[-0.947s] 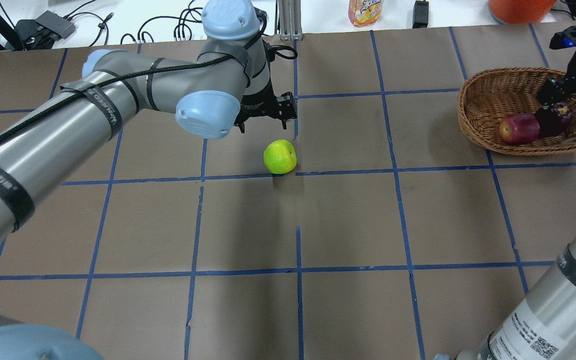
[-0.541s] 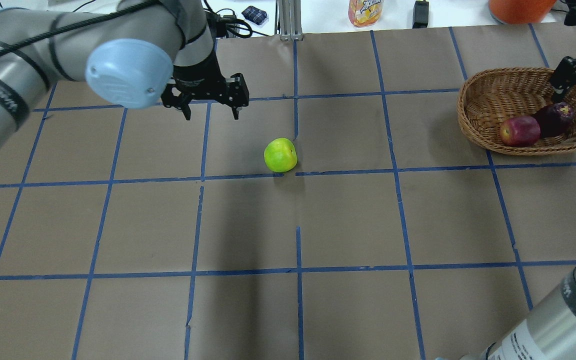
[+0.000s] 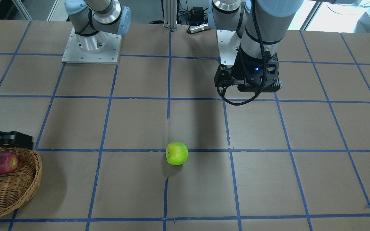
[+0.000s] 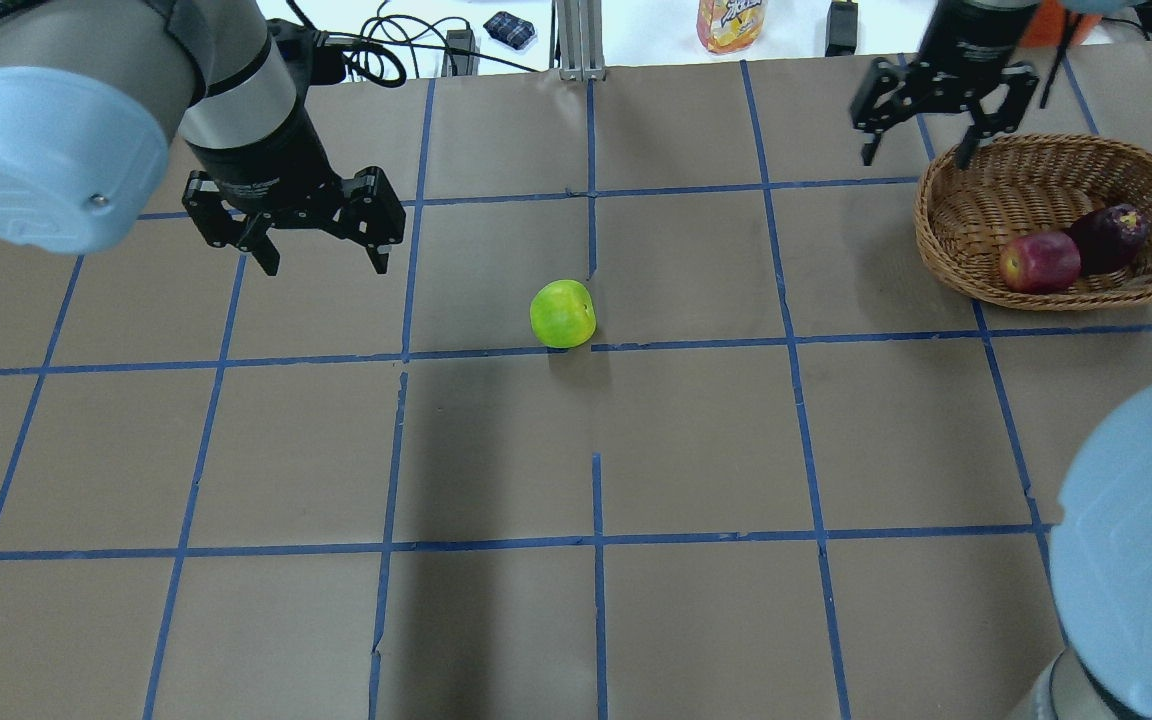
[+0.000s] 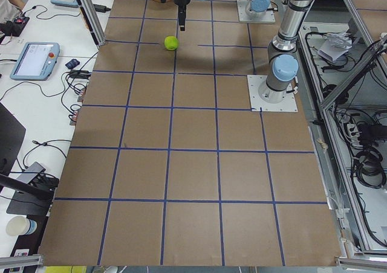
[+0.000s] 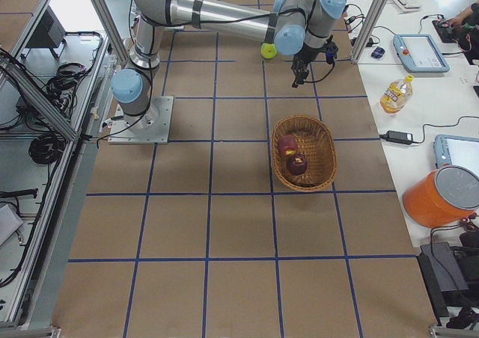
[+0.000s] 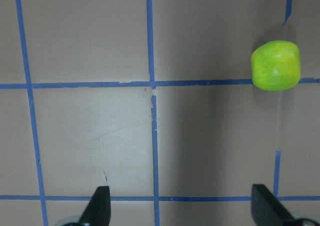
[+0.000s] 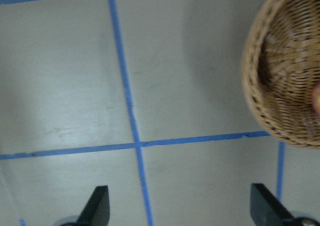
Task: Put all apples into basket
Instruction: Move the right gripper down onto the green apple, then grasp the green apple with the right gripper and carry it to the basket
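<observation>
- Overhead view: the green apple sits alone on the table, right by a crossing of blue tape lines near the middle. The left tool hangs to the apple's left, apart from it, its fingers spread wide with nothing between them. The right tool is spread just as wide and also empty, at the far left end of the basket, with one fingertip overlapping the rim in this view. The red apple and the maroon apple lie in the basket, touching each other.
- Front-facing view: the green apple rests on a tape line mid-table. The left arm's wrist housing hides the left tool's fingers, so its opening cannot be told here. The basket is cut off at the lower left corner, with the red apple inside and only a dark sliver of the maroon apple at the edge.
- Left side view: the green apple lies far up the table with the left tool hanging near it. The tool is too small here to judge how far it is open.
- Right side view: both darker apples sit together in the basket. The right tool hangs beyond the basket, and the right arm partly hides the green apple.
- Left wrist view: the left tool's fingers stand in the lower corners, wide apart over bare table. The green apple is at the upper right, on a tape line.
- Right wrist view: the right tool's fingers are wide apart and hold nothing. The basket's rim curves in at the right edge.
</observation>
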`<state>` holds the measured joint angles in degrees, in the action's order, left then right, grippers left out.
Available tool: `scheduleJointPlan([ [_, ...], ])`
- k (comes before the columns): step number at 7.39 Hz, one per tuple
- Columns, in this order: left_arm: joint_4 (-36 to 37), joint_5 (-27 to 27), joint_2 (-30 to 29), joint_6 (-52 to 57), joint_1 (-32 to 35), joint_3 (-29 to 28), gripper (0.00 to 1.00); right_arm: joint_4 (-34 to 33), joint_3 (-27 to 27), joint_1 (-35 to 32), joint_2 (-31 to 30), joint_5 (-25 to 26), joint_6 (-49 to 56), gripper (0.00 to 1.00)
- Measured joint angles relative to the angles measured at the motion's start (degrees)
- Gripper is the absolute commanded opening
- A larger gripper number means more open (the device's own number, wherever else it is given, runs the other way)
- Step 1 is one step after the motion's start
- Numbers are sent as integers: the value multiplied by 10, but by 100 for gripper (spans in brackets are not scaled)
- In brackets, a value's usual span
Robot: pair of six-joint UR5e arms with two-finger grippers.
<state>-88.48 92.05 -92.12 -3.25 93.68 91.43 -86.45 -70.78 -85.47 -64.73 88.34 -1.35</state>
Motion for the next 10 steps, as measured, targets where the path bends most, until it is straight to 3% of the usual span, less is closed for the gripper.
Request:
scheduleJointPlan([
  [3,13,-3,17,12,-32,10,100,-74,-2,-156,53,-35,-160,100],
  [5,9,-4,25,13,-39,3,100,-139,-2,-219,100,-40,-226,100],
  [10,-31,-6,35,12,-42,-8,100,-163,-2,-273,154,-40,-258,100],
])
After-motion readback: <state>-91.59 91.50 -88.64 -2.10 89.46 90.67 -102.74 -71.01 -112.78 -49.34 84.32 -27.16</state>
